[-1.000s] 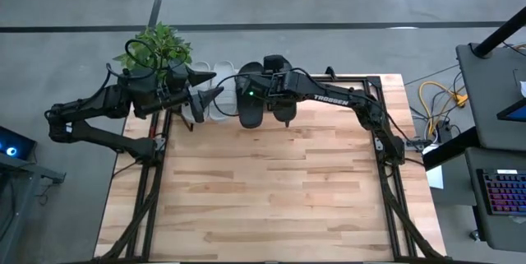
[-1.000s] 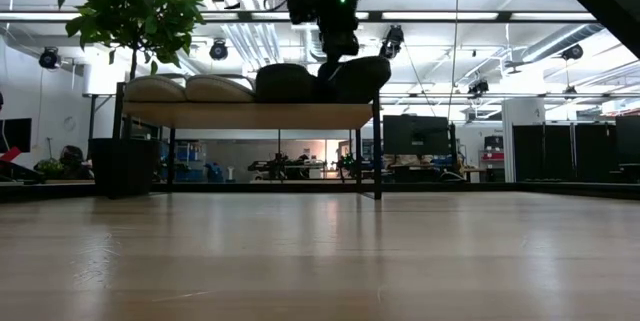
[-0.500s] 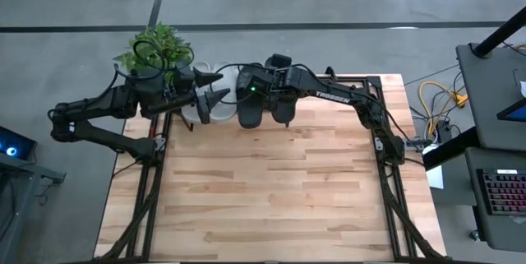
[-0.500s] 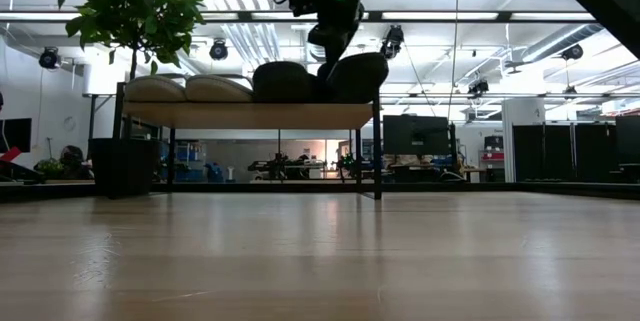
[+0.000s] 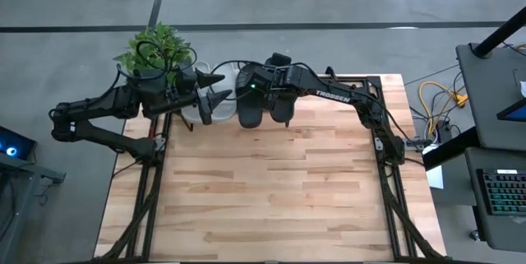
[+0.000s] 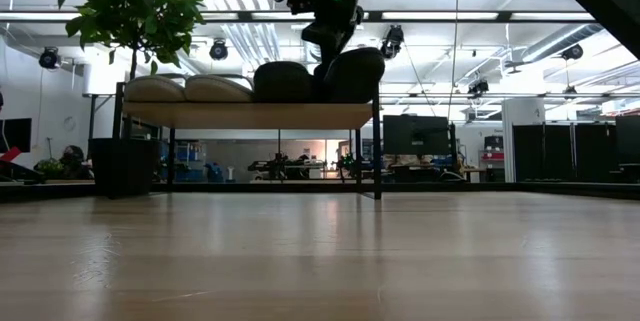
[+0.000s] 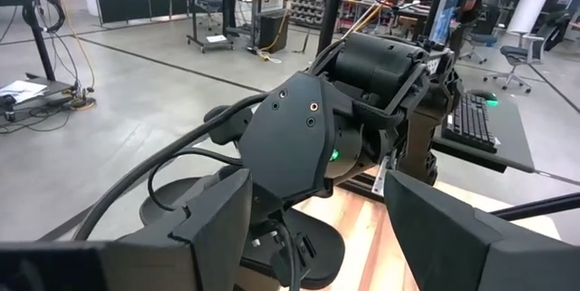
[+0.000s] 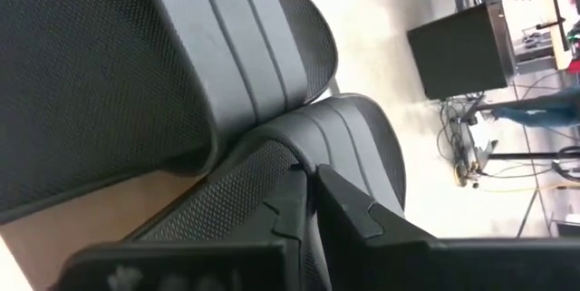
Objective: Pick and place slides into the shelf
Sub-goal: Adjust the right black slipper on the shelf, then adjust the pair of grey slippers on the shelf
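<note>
Right gripper [image 8: 313, 202] has its fingers pinched shut on a black slide [image 8: 299, 160], it seems on the strap, up on the shelf [image 6: 250, 114] at the far edge. All four slides sit there now, so letting go and lifting away comes next. Left gripper [image 5: 215, 87] waits wide open, empty, beside it. The low view shows both grey slides [image 6: 185, 88] lined up.

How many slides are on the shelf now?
4, all on the shelf: two grey slides toward the plant, then two black slides beside them.
</note>
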Controlling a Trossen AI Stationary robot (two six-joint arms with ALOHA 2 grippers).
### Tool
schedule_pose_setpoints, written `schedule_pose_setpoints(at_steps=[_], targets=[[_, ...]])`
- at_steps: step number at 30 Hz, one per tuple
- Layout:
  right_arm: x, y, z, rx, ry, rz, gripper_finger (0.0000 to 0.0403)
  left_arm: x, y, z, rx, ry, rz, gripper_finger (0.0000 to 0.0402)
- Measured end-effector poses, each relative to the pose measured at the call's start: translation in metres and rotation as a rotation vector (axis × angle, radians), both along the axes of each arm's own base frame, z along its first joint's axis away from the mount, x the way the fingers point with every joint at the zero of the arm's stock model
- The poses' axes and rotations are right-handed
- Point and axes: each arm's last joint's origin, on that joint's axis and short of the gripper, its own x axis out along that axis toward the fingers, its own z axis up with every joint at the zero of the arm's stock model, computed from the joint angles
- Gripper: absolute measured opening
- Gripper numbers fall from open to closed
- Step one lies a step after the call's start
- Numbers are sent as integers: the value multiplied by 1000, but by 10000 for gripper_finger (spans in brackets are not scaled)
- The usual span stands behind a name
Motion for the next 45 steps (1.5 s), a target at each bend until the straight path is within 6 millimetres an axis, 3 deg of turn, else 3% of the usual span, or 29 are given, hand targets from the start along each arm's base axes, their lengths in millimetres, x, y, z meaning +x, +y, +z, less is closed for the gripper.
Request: schedule_pose_setpoints(at_steps=[4, 13, 18, 24, 29, 31, 36, 45], targets=[[0, 1, 1, 31, -16, 15, 44, -1, 0, 1, 3, -2, 0, 238], [0, 3, 20, 75, -132, 20, 154, -2, 0, 1, 21, 7, -2, 238], [-11, 5, 38, 82, -225, -30, 181, -2, 0, 1, 22, 8, -2, 238], [-53, -8, 91, 140, -410, -36, 146, -6, 0, 2, 23, 3, -2, 238], [-67, -20, 119, 454, -624, 298, 87, -12, -1, 5, 29, -12, -2, 238], [-67, -22, 123, 541, -670, 401, 66, -14, -1, 6, 42, -12, -3, 238], [-66, -23, 122, 505, -643, 433, 36, -20, -1, 2, 51, 46, 2, 238], [-75, -29, 128, 387, -620, 430, 39, -10, 18, -24, 9, 282, 83, 238]])
